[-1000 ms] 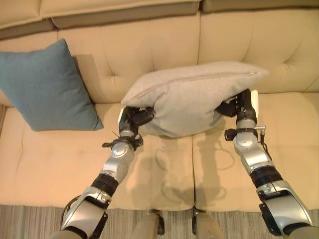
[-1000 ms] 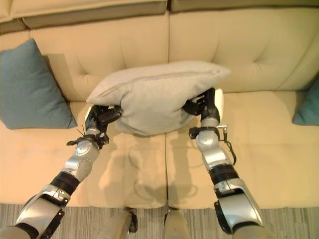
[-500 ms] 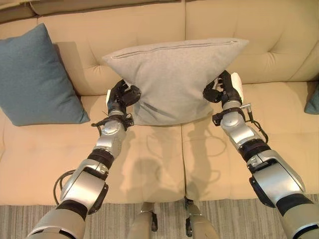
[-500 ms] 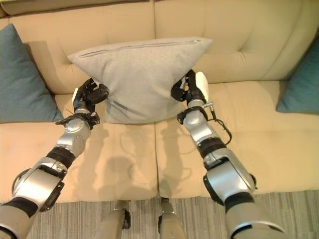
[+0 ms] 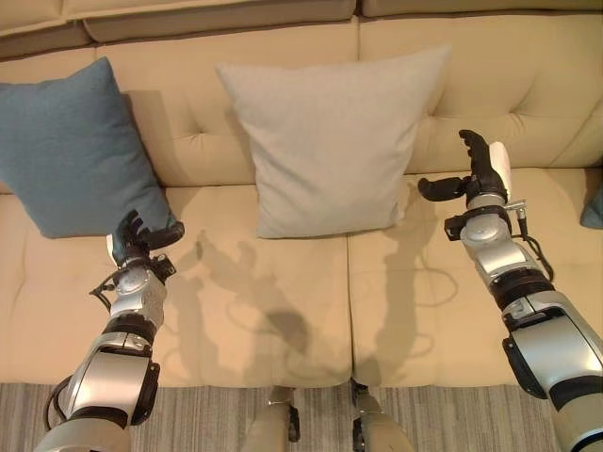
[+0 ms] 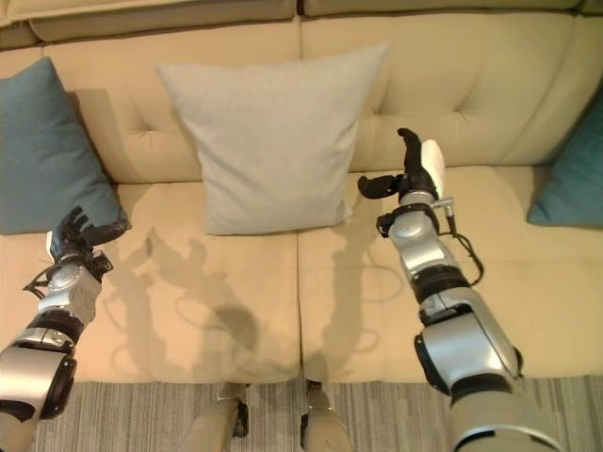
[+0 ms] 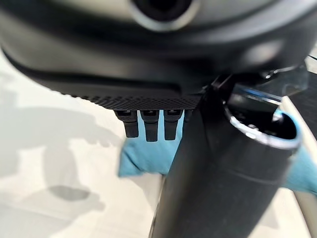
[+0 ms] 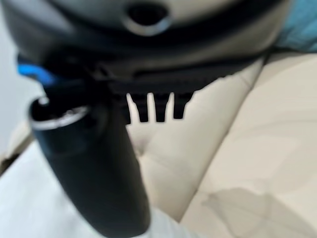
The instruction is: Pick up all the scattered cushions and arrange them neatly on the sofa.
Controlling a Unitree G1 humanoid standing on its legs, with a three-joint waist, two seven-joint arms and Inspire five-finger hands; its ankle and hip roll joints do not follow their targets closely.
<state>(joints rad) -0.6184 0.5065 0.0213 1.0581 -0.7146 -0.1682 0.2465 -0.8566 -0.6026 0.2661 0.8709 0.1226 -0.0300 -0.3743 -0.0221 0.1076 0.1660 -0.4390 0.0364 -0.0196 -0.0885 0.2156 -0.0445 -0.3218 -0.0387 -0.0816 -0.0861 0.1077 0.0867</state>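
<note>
A grey cushion (image 5: 334, 141) stands upright against the backrest of the beige sofa (image 5: 283, 311), at its middle. A teal cushion (image 5: 71, 146) leans on the backrest at the far left, and its corner (image 7: 143, 156) appears past my left hand's fingers in the left wrist view. Another teal cushion (image 6: 575, 174) sits at the sofa's right end. My left hand (image 5: 141, 240) hovers open over the left seat, below the teal cushion. To the right of the grey cushion, my right hand (image 5: 476, 174) is open and holds nothing.
The seat in front of the cushions is bare between my arms. A grey striped rug (image 5: 188, 414) runs along the sofa's front edge.
Both hands have let go of the grey cushion, which now rests upright on the backrest. The left hand dropped back to the lower left; the right hand drew away to the right.
</note>
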